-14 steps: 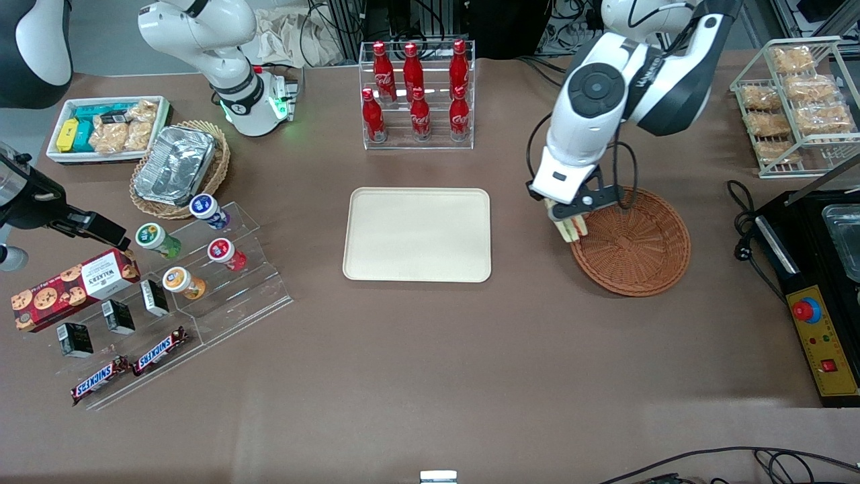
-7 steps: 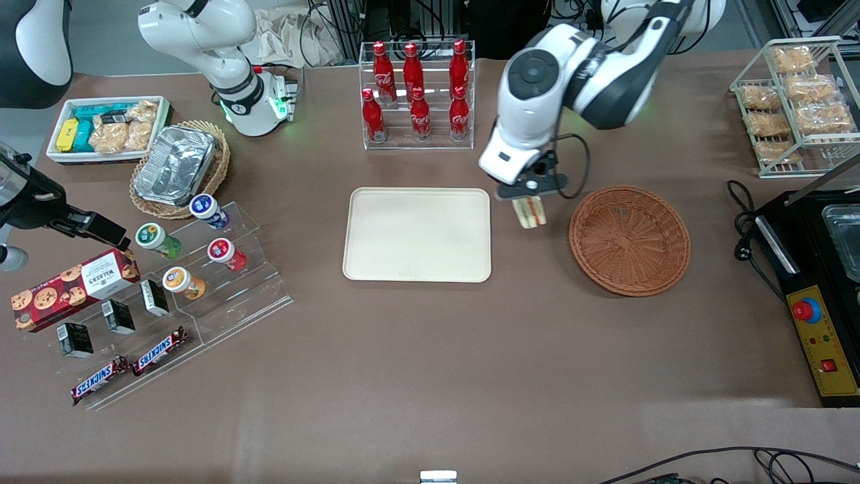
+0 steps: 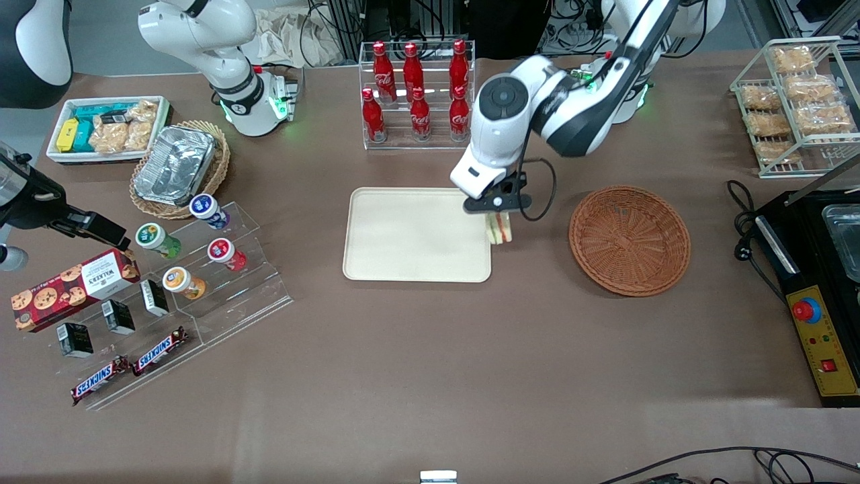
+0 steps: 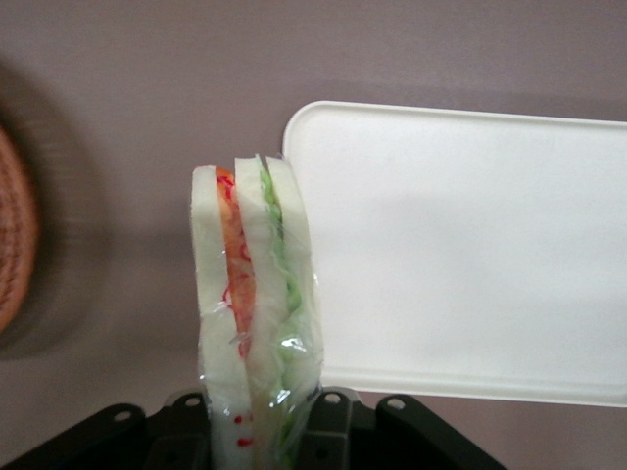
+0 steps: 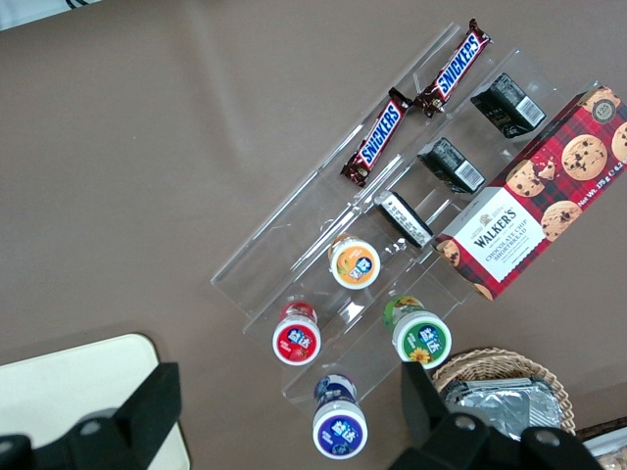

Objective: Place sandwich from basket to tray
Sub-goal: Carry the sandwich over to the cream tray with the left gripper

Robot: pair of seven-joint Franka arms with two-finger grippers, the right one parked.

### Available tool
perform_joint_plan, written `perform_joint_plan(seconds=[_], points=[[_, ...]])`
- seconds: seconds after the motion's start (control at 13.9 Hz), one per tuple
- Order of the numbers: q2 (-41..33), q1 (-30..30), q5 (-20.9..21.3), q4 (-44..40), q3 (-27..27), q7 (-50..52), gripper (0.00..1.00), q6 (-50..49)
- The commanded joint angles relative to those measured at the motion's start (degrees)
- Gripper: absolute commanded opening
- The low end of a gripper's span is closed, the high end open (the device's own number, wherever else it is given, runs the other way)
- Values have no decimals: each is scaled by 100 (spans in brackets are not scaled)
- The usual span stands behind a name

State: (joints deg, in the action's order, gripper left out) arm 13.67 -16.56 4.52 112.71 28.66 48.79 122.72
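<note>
My left arm's gripper is shut on the sandwich, a plastic-wrapped wedge of white bread with orange-red and green layers. It hangs in the air right at the edge of the cream tray that faces the basket. In the left wrist view the sandwich stands between the fingers, beside the tray's corner. The round reddish-brown wicker basket lies toward the working arm's end of the table with nothing in it; its blurred rim shows in the wrist view.
A clear rack of red cola bottles stands farther from the camera than the tray. A tan wicker basket with a foil container and an acrylic snack stand lie toward the parked arm's end. A black appliance sits past the basket.
The gripper has carried the sandwich from over the basket's rim across the bare table to the tray's near edge. The basket now holds nothing.
</note>
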Motion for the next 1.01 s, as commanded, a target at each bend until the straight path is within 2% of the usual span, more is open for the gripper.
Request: perform_joint_plan(seconds=[0.0,0.29,0.57,0.86,0.93], points=[[618,-242,207,-485,-62,-71,29,270],[1147,-479,813,-768,-62,25,29,629],[1410,-480,849,-706,-97,16,29,833],[1481,-488,875,-487,-352,-36,29,894],[1533,-488,980,-486,-352,-10,29,894]])
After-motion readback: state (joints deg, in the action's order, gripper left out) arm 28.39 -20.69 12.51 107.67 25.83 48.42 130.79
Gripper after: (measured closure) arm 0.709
